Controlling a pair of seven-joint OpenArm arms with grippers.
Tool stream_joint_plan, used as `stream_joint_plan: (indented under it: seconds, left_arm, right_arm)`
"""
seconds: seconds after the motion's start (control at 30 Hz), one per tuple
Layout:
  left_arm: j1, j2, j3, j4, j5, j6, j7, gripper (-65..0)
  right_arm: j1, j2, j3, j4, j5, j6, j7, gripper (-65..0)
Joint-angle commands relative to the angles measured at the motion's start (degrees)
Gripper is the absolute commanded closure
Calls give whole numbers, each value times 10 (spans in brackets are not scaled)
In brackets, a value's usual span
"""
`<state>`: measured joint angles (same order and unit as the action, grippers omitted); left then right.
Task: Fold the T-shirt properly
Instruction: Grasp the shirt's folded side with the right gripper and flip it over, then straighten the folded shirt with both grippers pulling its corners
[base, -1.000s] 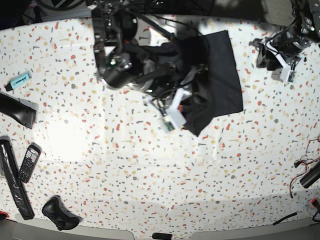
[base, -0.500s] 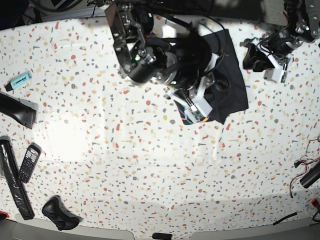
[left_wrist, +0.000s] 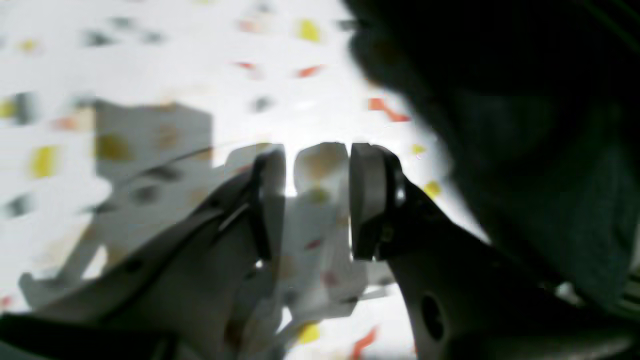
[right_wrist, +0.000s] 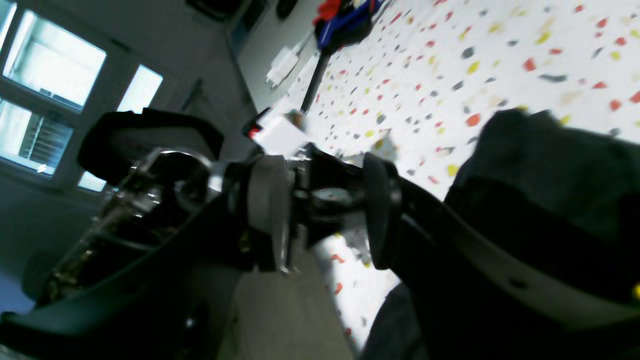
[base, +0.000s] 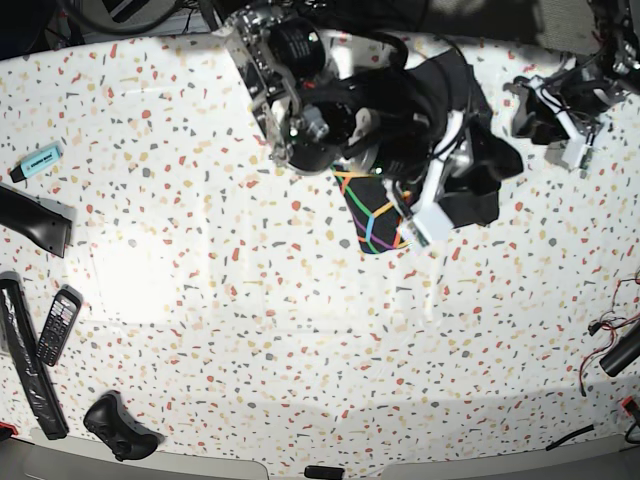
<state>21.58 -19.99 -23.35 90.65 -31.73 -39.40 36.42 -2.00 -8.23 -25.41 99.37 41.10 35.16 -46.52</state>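
Note:
The black T-shirt (base: 480, 185) lies bunched at the back of the speckled table (base: 300, 330), with a fold of its rainbow line print (base: 372, 212) turned up. My right arm reaches across it. The right gripper (base: 468, 172) is in the air above the black cloth and is hard to make out there. In the right wrist view this gripper (right_wrist: 325, 210) is open, with the black cloth (right_wrist: 550, 165) lying beyond its right finger. My left gripper (base: 523, 112) hovers just right of the shirt. In the left wrist view it (left_wrist: 317, 200) is open and empty, with dark cloth (left_wrist: 525, 125) at the upper right.
At the left edge lie a turquoise marker (base: 38, 160), a flat black object (base: 35, 220), a keypad handset (base: 58, 325) and a long black bar (base: 30, 375). A black controller (base: 120, 428) lies at the front left. Cables (base: 612, 345) trail in at the right edge.
My right arm has swung to the right over the shirt. The flat black shirt has become bunched and the rainbow print has turned up. My left gripper is in about the same place.

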Motion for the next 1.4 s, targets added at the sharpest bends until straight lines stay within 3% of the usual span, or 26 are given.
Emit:
stream_joint_plan:
  seconds: [0.0,0.23,0.4,0.5,0.77,0.93,1.1,1.23,1.37]
  left_arm:
    - [0,-12,-16,7,-9,-3,-9,-207]
    - [0,-12,-83,7,-89,-3,10,-207]
    - [0,-11,-89,19,-145,-6,60,-207]
    - [2,-11,-89,32,-186,-6,85,-207]
    - [3,3,-88,62,-210,-6,105,-207]
    - [3,27,-88,62,-249,-6,175,-207]
    - [3,35,-78,62,-260,-6,196,-207]
    - [3,35,-58,62,-314,-6,193,-206]
    - [3,35,-20,62,-320,-6,210,-147]
  right_arm:
    - [11,-8,0,10,15,7,9,-249]
    - [40,-8,31,10,10,7,-41,-248]
    - [70,-8,99,10,-20,7,-112,-248]
    - [78,-8,144,10,-46,7,-122,-248]
    - [78,99,233,10,-52,7,-125,-248]
    - [78,156,302,10,-51,7,-127,-248]
    - [76,190,348,10,-49,7,-127,-248]
    - [76,203,346,10,-25,7,-127,-244]
    - [78,203,303,10,5,9,-122,-109]
